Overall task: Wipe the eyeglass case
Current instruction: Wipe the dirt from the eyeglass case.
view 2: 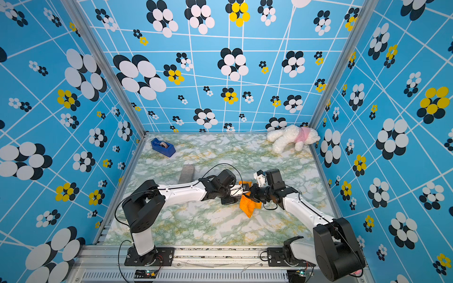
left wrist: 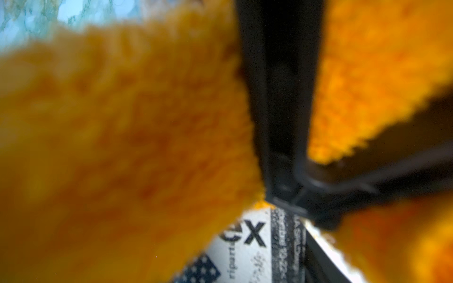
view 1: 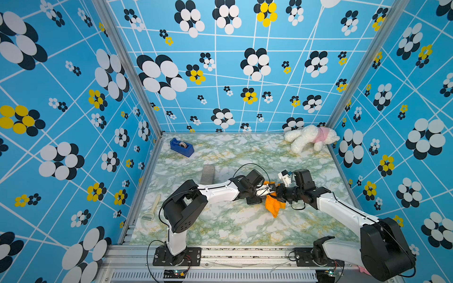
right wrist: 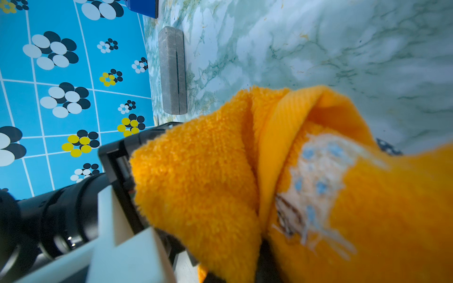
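Observation:
A grey box lies flat on the marble table, left of and behind both grippers, and nothing touches it. The right wrist view shows it lying alone (right wrist: 172, 71). An orange cloth (view 1: 273, 207) (view 2: 247, 207) hangs between the two grippers above the middle of the table. My left gripper (view 1: 270, 189) (view 2: 246, 188) holds the printed eyeglass case, and the cloth (left wrist: 122, 122) is bunched round its white fingertips. My right gripper (view 1: 278, 190) (view 2: 252, 190) faces it tip to tip and is shut on the cloth (right wrist: 208, 183). Its black fingers (left wrist: 282, 98) are pinched together.
A blue tape dispenser (view 1: 182, 147) stands at the back left. A white plush dog (view 1: 311, 138) lies in the back right corner. A cream-handled tool (view 1: 152, 210) lies by the left edge. Patterned walls close in three sides.

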